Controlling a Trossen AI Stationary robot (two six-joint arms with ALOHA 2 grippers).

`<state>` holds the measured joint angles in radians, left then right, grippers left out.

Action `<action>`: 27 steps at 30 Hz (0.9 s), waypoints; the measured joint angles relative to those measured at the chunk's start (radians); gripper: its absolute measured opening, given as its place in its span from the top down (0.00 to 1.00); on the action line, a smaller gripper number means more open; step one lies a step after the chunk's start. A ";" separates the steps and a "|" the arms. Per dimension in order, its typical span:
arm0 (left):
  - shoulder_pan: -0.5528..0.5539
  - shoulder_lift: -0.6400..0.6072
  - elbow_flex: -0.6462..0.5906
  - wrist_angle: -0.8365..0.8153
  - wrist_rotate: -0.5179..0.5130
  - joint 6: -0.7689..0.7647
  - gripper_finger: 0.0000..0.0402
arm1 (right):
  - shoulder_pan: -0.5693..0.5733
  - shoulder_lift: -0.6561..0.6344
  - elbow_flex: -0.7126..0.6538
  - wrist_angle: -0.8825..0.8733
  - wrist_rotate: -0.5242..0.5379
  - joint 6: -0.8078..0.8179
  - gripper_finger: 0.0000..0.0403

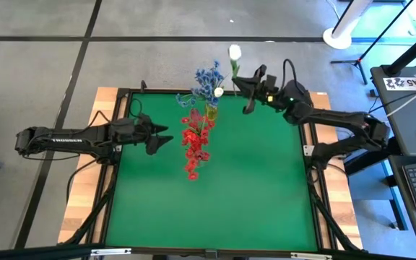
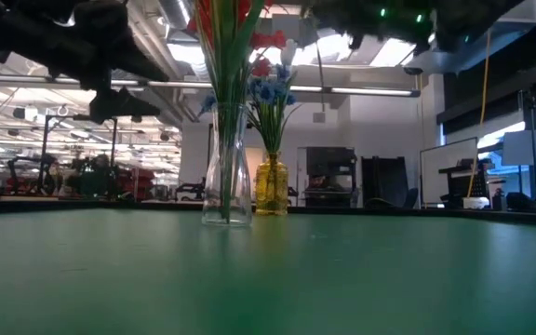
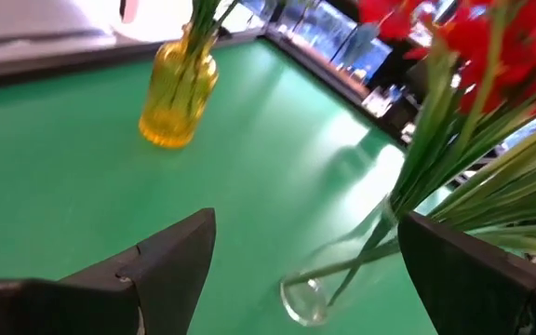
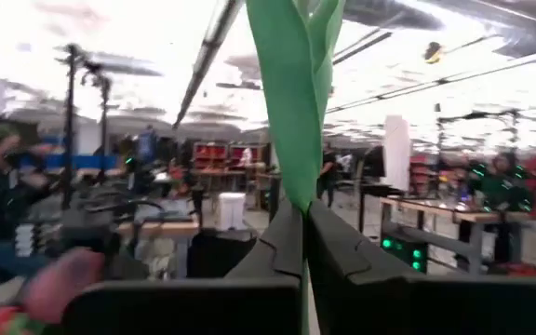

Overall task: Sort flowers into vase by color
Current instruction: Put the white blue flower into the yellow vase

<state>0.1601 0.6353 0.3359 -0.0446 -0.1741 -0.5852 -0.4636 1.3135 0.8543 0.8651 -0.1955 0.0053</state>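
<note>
— What is the table (image 1: 266, 195) covered with?
— A matt green mat, smooth, over pale wood at the edges.
— And the vases?
— The clear vase (image 2: 226, 177) looks like glossy glass; the yellow vase (image 2: 271, 186) is translucent, glossy, ribbed.
— The flowers?
— The red flowers (image 1: 193, 144) look like cloth or plastic, with smooth plastic-looking stems.

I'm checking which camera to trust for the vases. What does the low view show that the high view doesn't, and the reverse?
Only the low view shows the clear vase and yellow vase standing upright on the green table.

Only the high view shows both grippers clearly: the left gripper open beside the red flowers, the right gripper shut on a white flower.

Both show red flowers and blue flowers.
</note>
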 joint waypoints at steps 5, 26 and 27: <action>0.000 -0.001 0.000 0.085 0.000 0.067 0.18 | -0.081 0.112 -0.028 0.191 -0.062 0.095 1.00; 0.000 -0.001 0.000 0.175 -0.045 0.121 0.18 | -0.145 0.523 0.129 0.541 -0.192 0.298 1.00; 0.000 -0.001 0.000 0.174 -0.045 0.122 0.18 | -0.145 0.525 0.129 0.541 -0.192 0.301 1.00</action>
<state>0.1603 0.6346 0.3363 0.1292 -0.2192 -0.4637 -0.6086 1.8388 0.9833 1.4062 -0.3871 0.3059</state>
